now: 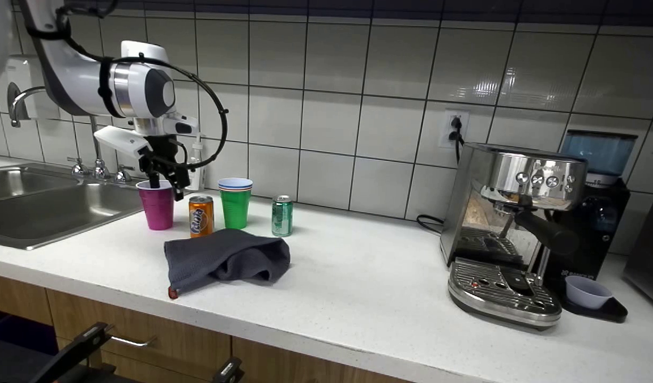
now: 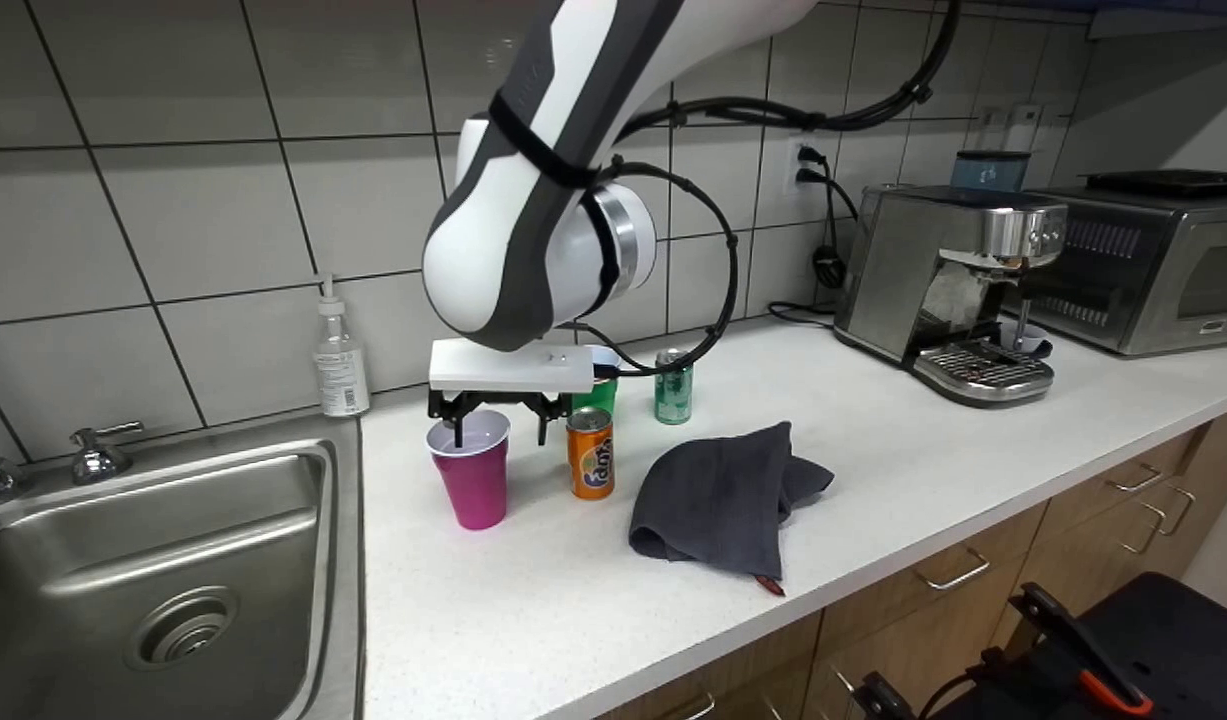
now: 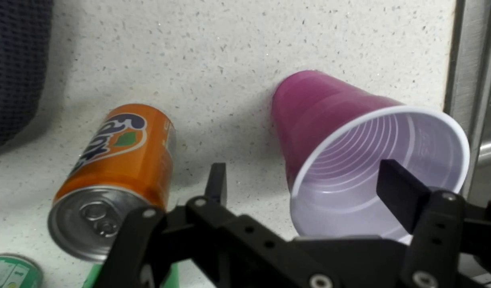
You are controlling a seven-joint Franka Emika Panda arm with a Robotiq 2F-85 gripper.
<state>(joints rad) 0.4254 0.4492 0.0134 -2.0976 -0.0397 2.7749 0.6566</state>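
The spread pincer straddles one wall of the pink cup, though contact is hard to judge.

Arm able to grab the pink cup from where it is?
Likely yes: jaws open, one finger inside the pink cup, the other outside it, toward the orange can. Nothing visible blocks them closing on the cup's wall.

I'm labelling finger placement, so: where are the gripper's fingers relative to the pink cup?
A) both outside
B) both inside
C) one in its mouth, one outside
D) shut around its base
C: the wrist view shows one of the fingers in the mouth of the pink cup, the other between it and the orange can.
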